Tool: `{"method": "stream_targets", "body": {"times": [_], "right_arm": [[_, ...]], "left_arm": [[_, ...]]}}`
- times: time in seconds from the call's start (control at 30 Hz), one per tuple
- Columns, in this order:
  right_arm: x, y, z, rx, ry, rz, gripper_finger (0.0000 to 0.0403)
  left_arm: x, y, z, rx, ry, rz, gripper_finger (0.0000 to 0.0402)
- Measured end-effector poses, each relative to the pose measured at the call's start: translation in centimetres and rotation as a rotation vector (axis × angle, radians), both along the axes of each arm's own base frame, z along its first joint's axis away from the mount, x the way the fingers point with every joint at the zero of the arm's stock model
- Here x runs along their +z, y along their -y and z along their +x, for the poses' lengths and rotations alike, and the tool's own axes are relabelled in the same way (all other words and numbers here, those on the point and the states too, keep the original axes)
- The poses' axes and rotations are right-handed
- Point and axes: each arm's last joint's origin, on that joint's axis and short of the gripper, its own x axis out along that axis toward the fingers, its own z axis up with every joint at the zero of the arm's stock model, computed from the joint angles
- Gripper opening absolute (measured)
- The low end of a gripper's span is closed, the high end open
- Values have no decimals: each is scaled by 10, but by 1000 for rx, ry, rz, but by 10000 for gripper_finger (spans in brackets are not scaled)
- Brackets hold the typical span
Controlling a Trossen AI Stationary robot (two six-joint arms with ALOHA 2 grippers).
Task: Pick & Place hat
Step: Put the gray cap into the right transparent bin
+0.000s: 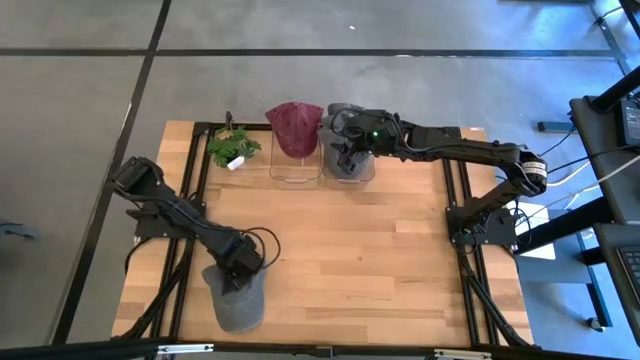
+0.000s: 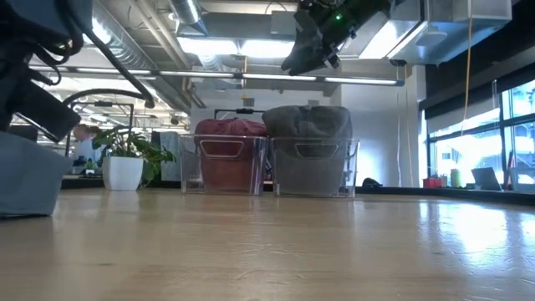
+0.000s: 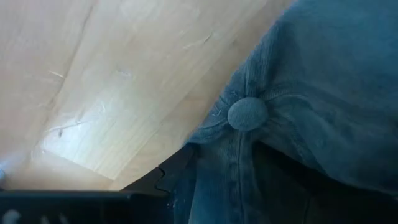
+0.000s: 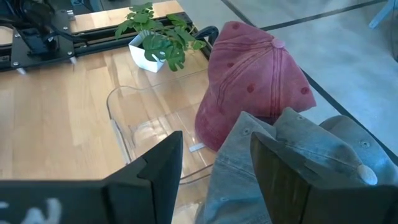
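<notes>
While the right arm reaches out with a sharply bent elbow from its base at the table's (image 1: 400, 260) right edge toward the far edge, its gripper (image 1: 347, 150) hangs above the right-hand clear bin (image 1: 350, 168), clearly higher than the bin's rim in the low view. Right gripper (image 4: 214, 165): fingers partly open, holding nothing, with the grey-blue cap (image 4: 292, 168) in that bin showing between and beneath them. Grey cap fills the bin and stands above its rim (image 2: 307, 125). Just beside this bin, on the side toward the plant, stands a second clear bin (image 1: 295, 170) with a red cap (image 1: 293, 128) propped in it; the two bins touch or nearly touch. Small potted plant (image 1: 233, 150) in a white pot sits beyond the red cap's bin, farther from the right-hand bin. Left arm: folded in a bent elbow from the table's left edge, wrist pitched down at the near left corner, well apart from the bins. Left gripper (image 1: 236, 270) sits on top of a blue-grey hat (image 1: 236, 298) lying on the table there. Left wrist view shows the hat's crown button (image 3: 247, 114) and fabric right against the camera, one dark finger (image 3: 168, 177) touching the cloth; I cannot tell whether the left fingers are clamped on it.
</notes>
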Motion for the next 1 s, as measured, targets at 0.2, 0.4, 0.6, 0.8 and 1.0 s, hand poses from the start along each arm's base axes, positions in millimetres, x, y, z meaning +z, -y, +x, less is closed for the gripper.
{"method": "stream_targets", "body": {"times": [0.2,0.4,0.6,0.8,1.0], "right_arm": [[0,0,0,7,0,3,190],[0,0,0,23,-12,-19,190],[0,0,0,39,-18,-29,190],[0,-9,3,257,48,149,190],[1,-30,8,479,91,300,190]], "left_arm": [[-3,-5,4,52,-26,11,121],[-4,-11,6,87,-38,21,68],[-3,-12,5,80,-43,33,13],[20,-17,15,51,95,205,7],[62,-27,33,86,319,270,5]]}}
